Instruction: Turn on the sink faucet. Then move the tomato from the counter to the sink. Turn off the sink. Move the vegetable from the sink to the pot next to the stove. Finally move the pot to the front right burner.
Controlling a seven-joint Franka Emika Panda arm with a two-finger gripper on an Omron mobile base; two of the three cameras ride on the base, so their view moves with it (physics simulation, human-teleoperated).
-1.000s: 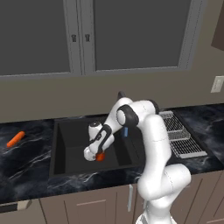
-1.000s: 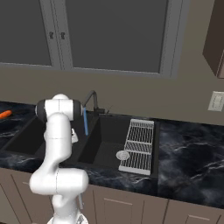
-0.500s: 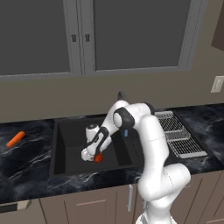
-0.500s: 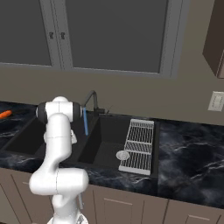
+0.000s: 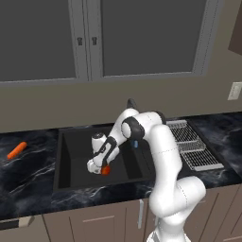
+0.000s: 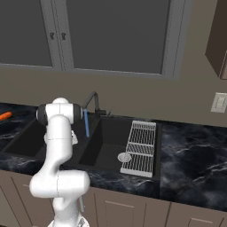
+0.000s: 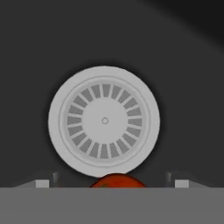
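My gripper hangs low in the left basin of the black sink. It is open, with its fingertips spread wide. The red-orange tomato lies between them with a gap on each side, close to the round silver drain. From the left base view the tomato sits just beside the hand. The dark gooseneck sink faucet stands behind the sink on the black marble counter, and a blue stream of water runs from it. The pot, the stove and its front right burner are out of view.
An orange carrot lies on the counter left of the sink. A grey wire drying rack covers the right side of the right basin, whose drain shows beside it. Cabinets hang above.
The fingers have spread wider around the tomato, which now rests free in the basin. The hand has sunk slightly toward the sink floor.
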